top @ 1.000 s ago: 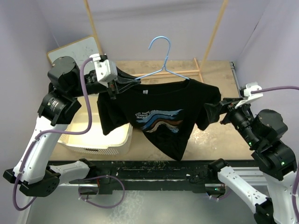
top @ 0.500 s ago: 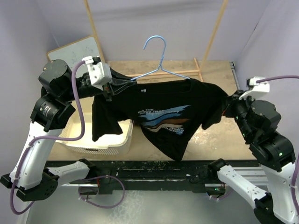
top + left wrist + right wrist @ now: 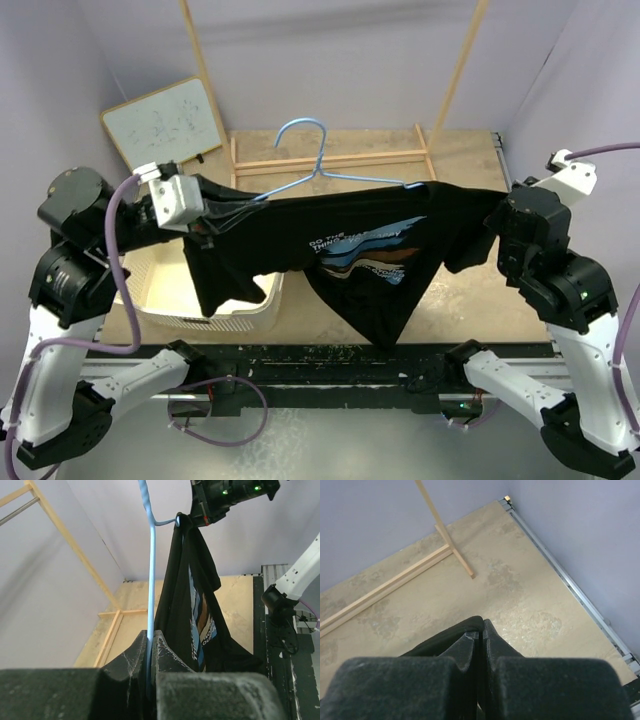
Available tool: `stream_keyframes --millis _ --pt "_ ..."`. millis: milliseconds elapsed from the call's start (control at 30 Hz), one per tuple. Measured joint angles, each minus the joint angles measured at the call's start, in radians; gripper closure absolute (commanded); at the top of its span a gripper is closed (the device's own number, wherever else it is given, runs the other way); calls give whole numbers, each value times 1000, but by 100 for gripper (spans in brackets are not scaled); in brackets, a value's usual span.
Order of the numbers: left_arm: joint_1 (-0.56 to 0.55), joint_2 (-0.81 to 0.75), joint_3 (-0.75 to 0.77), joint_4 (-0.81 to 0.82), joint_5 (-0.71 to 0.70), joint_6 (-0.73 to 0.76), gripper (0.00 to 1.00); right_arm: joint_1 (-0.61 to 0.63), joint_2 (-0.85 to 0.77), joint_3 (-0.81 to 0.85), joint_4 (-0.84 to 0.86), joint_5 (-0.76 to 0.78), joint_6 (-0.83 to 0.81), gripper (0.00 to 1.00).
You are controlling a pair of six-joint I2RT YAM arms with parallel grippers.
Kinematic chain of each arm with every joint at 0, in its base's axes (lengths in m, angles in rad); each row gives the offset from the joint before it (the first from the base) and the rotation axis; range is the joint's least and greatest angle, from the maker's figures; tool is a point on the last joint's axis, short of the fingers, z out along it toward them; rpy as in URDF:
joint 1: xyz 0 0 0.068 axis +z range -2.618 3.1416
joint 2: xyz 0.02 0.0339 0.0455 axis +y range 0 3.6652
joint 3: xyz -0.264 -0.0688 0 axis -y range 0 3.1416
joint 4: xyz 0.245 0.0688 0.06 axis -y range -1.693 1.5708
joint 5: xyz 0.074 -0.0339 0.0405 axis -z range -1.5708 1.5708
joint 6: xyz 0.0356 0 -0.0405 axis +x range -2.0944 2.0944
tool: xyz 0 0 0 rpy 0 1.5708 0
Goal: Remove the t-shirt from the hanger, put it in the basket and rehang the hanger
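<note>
**T-shirt stretched between both arms, hanger not out yet**

- Left gripper (image 3: pixel 151 647): clamped shut. In the left wrist view the light-blue wire of the hanger (image 3: pixel 318 173) is seen pinched between the pads, with black fabric alongside it. Whether the fabric is also gripped cannot be told.
- Right gripper (image 3: pixel 481 636): closed tight on a thin fold of black cloth at the shirt's opposite shoulder or sleeve end.
- The t-shirt (image 3: pixel 360 230) is held in the air above the table (image 3: pixel 470 290), pulled roughly level between the two grippers. The wave graphic is turned up toward the overhead camera and the hem hangs to a point near the table's near edge.
- The hanger is located inside the shirt. Its hook and neck are exposed at the collar on the far side, and both wire arms are seen running down into the shoulders.
- One sleeve is draped over the white basket (image 3: pixel 215 322) on the left.
- The wooden rack frame (image 3: pixel 330 158) is seen standing on the table behind the shirt, clear of it.
</note>
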Motion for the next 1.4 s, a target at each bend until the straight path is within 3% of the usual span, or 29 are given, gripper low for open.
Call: stream_keyframes --millis 400,733,1400 --pt "-1 -83 0 -103 -84 26 100 -10 39 -16 29 -23 13 100" --pt "-1 -89 35 -167 -171 51 100 -100 -2 -192 77 -148 -10 100" --pt "-1 -95 50 -179 -234 48 100 -233 -32 -377 171 -443 -36 100"
